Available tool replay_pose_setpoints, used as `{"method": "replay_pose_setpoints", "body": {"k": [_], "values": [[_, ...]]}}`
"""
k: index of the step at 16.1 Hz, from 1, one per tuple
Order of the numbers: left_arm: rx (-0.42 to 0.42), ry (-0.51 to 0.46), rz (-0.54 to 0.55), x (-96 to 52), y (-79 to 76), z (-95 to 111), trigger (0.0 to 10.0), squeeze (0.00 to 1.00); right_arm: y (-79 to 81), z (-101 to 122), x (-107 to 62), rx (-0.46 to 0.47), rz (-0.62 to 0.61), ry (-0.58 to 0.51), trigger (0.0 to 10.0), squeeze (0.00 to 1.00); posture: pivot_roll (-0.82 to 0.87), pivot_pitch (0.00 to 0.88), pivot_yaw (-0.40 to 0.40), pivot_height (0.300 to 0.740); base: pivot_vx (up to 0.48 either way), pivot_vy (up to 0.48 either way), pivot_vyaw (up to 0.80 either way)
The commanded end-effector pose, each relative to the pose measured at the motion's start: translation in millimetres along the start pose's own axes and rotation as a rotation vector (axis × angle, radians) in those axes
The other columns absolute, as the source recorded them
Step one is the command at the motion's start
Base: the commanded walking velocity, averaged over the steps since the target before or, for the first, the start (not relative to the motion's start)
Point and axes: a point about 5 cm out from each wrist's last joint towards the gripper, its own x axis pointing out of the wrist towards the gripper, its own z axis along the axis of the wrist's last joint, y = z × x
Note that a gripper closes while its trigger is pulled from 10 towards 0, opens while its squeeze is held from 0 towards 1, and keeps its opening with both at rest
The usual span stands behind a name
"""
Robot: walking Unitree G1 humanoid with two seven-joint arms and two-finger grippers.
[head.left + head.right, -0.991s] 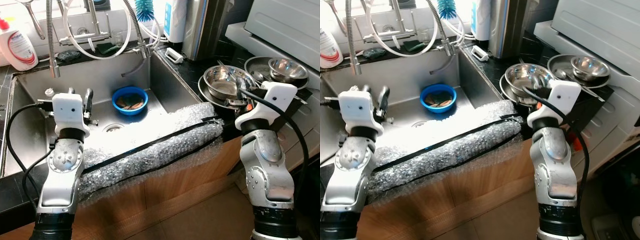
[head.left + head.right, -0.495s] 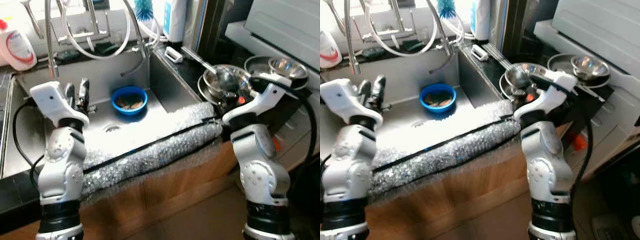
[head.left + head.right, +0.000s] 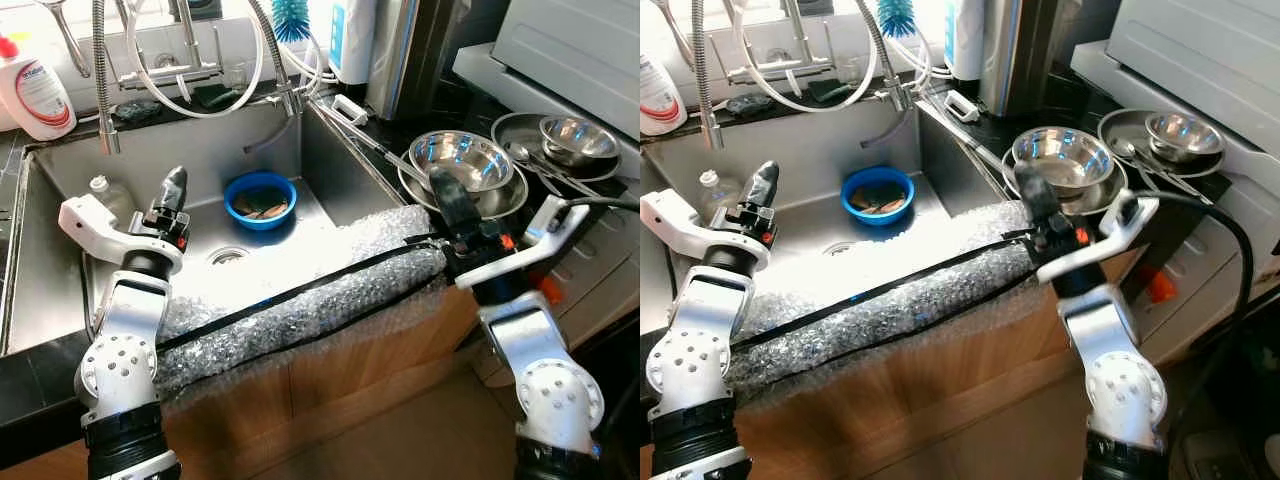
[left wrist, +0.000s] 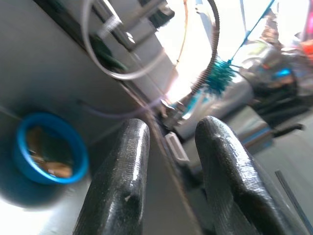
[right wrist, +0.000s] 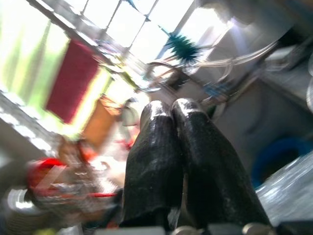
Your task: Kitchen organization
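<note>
From where I stand, the steel sink (image 3: 60, 190) takes up the left and middle of the scene, its near edge padded with a long roll of bubble wrap (image 3: 300, 300) taped with black strips. A blue bowl (image 3: 259, 198) with some brownish scraps in it sits on the sink floor toward the far right corner, just beyond the drain (image 3: 226, 255). The left gripper (image 3: 172, 190) is raised over the left part of the sink, to the left of the bowl and clear of it; its two black fingers (image 4: 122, 181) stand slightly apart with nothing between them. On the dark counter to the right of the sink, a stack of shiny steel bowls (image 3: 462, 165) rests just past the end of the bubble wrap, with a smaller steel bowl (image 3: 577, 137) on a steel plate (image 3: 510, 128) farther right. The right gripper (image 3: 444, 197) is lifted at the near edge of that stack, its fingers (image 5: 161, 161) pressed together and holding a long thin steel utensil, well apart from the blue bowl. A blue bottle brush (image 3: 291, 17) and a white detergent bottle (image 3: 34, 90) stand along the far ledge behind the taps.
</note>
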Motion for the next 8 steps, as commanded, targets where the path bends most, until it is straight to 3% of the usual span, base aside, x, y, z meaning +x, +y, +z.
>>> {"method": "replay_pose_setpoints", "body": {"k": [1, 4, 8], "values": [[-0.025, 0.028, -0.071, -3.9, -8.7, -1, 10.0, 0.00, 6.3, 0, -6.5, 0.068, 0.065, -0.008, 10.0, 0.00, -0.01, 0.061, -0.005, 0.740, 0.000, 0.000, 0.00], [-0.111, 0.034, -0.168, -5.5, -21.9, 0, 10.0, 0.00, -4.8, -14, -18.6, 0.106, 0.011, 0.045, 10.0, 0.00, -0.01, 0.073, -0.008, 0.740, 0.000, 0.000, 0.00], [-0.127, 0.082, -0.265, -10.4, -33.1, -3, 10.0, 0.00, 2.6, -25, -24.7, 0.202, 0.059, 0.080, 10.0, 0.00, -0.01, 0.085, -0.011, 0.740, 0.000, 0.000, 0.00]]}}
